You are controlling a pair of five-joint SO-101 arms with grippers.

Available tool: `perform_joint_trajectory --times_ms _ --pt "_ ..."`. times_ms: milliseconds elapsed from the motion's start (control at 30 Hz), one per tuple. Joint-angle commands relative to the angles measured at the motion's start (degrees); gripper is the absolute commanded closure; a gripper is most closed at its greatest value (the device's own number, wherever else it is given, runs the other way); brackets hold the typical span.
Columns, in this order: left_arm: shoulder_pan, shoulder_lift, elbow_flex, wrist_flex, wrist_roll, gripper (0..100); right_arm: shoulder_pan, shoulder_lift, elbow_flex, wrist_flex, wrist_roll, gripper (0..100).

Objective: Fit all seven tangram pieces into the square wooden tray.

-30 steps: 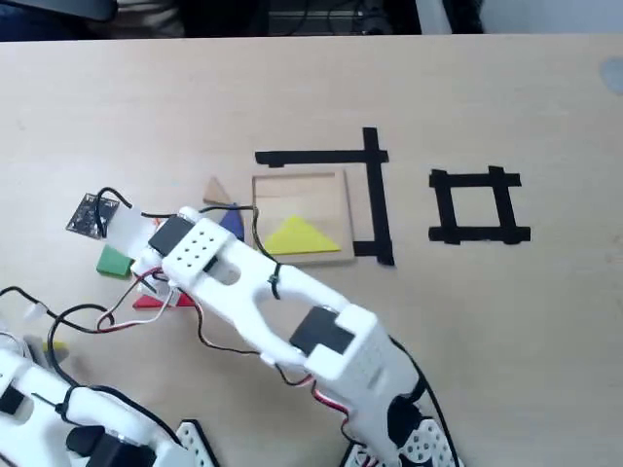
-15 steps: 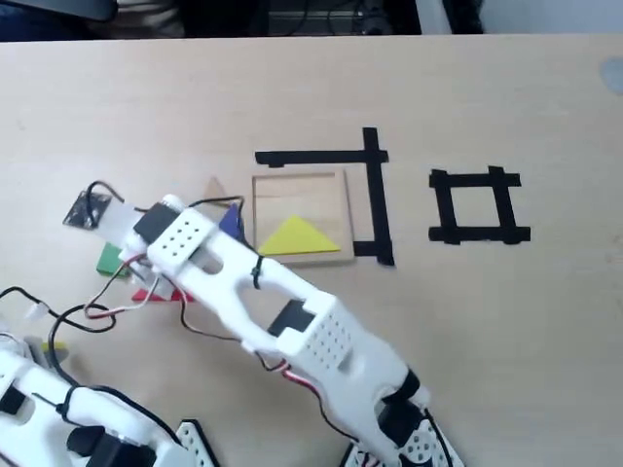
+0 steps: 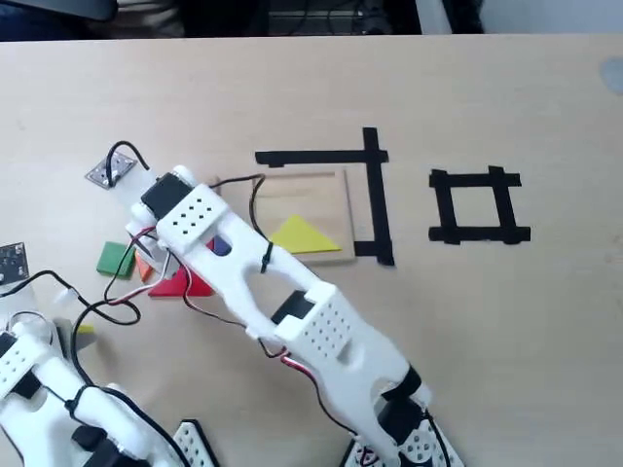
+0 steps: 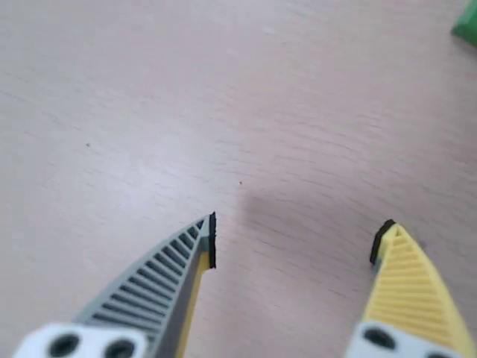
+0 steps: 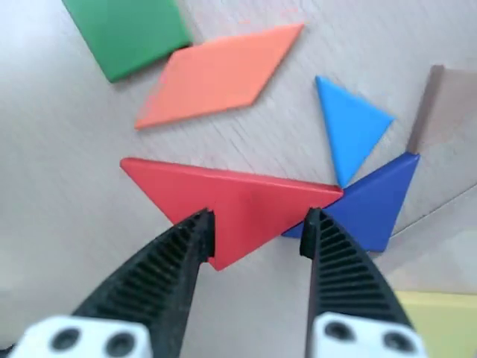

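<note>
Pale wooden bench (image 3: pixel 487 88), with the square wooden tray (image 3: pixel 302 195) near its middle and 1 yellow triangle (image 3: pixel 295 236) already inside. Directly beneath the right gripper (image 5: pixel 257 224): the red triangle (image 5: pixel 231 198), long edge lying along the line between the 2 parted fingertips, nothing gripped. Tray off beyond the dark blue triangle (image 5: pixel 376 201) touching the red one's corner. Much nearer to the loose pieces than the left gripper (image 4: pixel 298 239), likewise wide open and empty over bare bench. Plainly apart from the right wrist: orange parallelogram (image 5: pixel 220 74), light blue triangle (image 5: pixel 350 127), green square (image 5: pixel 127 30). From the high view, partly hidden under the arm.
</note>
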Motion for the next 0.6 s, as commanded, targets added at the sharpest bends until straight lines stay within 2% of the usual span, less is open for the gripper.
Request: perform_joint_trajectory --times_ms 0,167,567 --pt "2.2 -1.1 -0.7 -0.4 0.5 65 0.0 -0.7 -3.2 3.1 0.3 79.2" --pt "6.5 -1.1 -0.3 -0.4 0.8 65 0.8 1.5 -2.1 2.8 0.2 79.2" --pt "6.7 -1.1 1.9 -0.8 0.8 65 1.0 12.4 -11.2 0.9 0.9 79.2"
